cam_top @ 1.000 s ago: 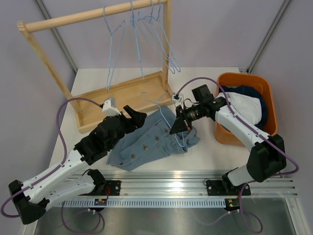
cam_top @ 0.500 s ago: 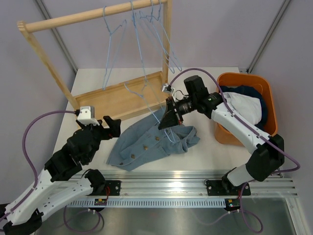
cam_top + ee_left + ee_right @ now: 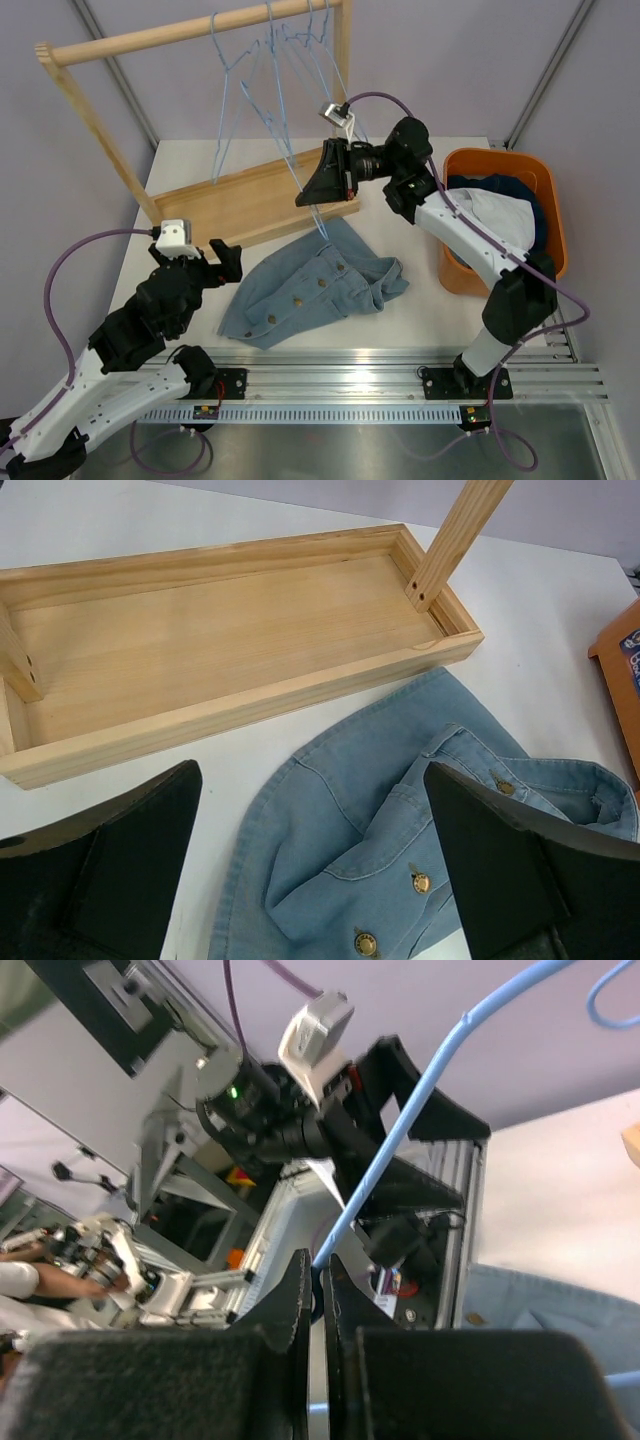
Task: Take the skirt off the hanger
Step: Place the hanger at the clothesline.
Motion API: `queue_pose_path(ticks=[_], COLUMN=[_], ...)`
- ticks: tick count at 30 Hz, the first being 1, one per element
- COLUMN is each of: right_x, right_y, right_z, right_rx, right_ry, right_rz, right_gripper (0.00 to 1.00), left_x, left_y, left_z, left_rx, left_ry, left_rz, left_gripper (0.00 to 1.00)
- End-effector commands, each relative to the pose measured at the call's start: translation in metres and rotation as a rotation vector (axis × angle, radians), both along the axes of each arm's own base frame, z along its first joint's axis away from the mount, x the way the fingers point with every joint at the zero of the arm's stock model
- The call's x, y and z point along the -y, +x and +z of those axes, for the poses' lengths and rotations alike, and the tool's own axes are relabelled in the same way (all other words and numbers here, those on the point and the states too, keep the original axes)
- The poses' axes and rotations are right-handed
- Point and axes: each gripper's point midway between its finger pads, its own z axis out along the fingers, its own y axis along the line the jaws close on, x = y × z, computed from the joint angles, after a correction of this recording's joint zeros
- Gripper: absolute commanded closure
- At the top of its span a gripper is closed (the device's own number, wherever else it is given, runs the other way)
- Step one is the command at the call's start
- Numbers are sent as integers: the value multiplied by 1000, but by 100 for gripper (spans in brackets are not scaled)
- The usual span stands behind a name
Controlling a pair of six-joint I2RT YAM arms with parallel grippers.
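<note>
The blue denim skirt (image 3: 315, 285) lies crumpled flat on the white table, free of any hanger; it also shows in the left wrist view (image 3: 400, 830). My right gripper (image 3: 318, 182) is shut on a bare blue wire hanger (image 3: 320, 225) and holds it in the air above the skirt, in front of the wooden rack. In the right wrist view the wire (image 3: 400, 1140) runs out from between the closed jaws of my right gripper (image 3: 322, 1270). My left gripper (image 3: 222, 264) is open and empty, just left of the skirt, its jaws (image 3: 310, 775) wide apart over the skirt's edge.
The wooden rack's tray (image 3: 250, 195) stands behind the skirt, with several blue wire hangers (image 3: 290, 60) on its rail (image 3: 190, 32). An orange bin (image 3: 548, 200) holding clothes (image 3: 500, 215) stands at the right.
My right gripper has lifted the hanger up off the skirt toward the rack. My left arm has let go of the skirt and drawn back to the left.
</note>
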Motion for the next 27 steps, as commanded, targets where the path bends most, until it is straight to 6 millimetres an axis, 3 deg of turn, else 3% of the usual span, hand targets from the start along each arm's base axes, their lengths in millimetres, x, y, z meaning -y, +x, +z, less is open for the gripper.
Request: queue_pose_path(ticks=[1, 2, 8, 13, 20, 26, 27], right_x=[-6, -6, -17, -24, -27, -39, -44], right_y=[5, 5, 26, 44, 51, 78, 86], right_z=[41, 53, 76, 83, 107, 115, 109], right_rx=[-63, -37, -48, -64, -24, -60, -69], right_ry=[112, 148, 217, 266, 324, 356, 350], right_rz=[35, 36, -29, -84, -98, -168, -176], right_gripper=[100, 100, 100, 100, 100, 100, 100], left_x=[-2, -2, -2, -3, 1, 7, 8], left_y=[4, 4, 2, 1, 3, 6, 7], left_z=[13, 13, 11, 12, 12, 12, 11], left_rx=[36, 37, 35, 38, 34, 36, 32], left_ry=[-3, -9, -40, -55, -69, -77, -74], left_rz=[19, 20, 21, 28, 28, 17, 16], left_gripper=[2, 2, 1, 1, 1, 1, 1])
